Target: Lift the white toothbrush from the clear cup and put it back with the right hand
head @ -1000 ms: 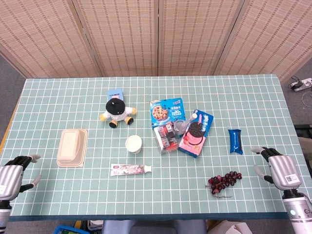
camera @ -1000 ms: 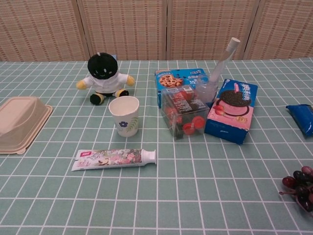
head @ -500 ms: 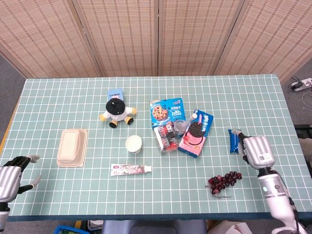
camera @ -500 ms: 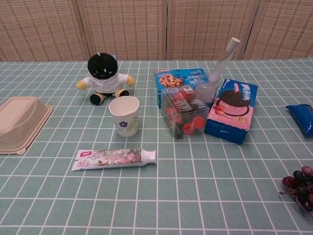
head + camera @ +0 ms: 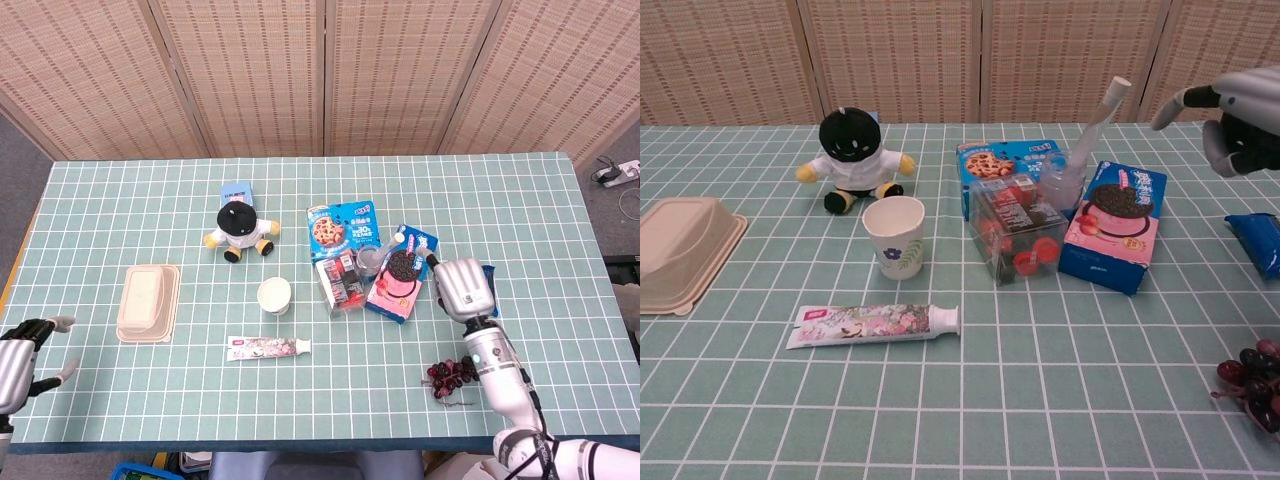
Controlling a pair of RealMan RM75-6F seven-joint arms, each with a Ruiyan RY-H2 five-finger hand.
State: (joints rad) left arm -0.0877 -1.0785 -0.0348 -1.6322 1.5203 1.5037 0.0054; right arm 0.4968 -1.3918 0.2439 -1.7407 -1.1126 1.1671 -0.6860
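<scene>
Chest view is showing the right hand (image 5: 1230,125) hanging empty with its fingers spread, just right of the white toothbrush (image 5: 1098,118), which is leaning upright in the clear cup (image 5: 1062,186) so that its top sticks out free for a grasp. That cup is sitting wedged among one blue cookie box (image 5: 1002,162), one clear box of red sweets (image 5: 1018,229) and one pink cookie box (image 5: 1115,224), so I reckon reaching from the open side makes sense. Far off, the left hand (image 5: 18,357) is idling with fingers apart near the table corner, holding nothing.
</scene>
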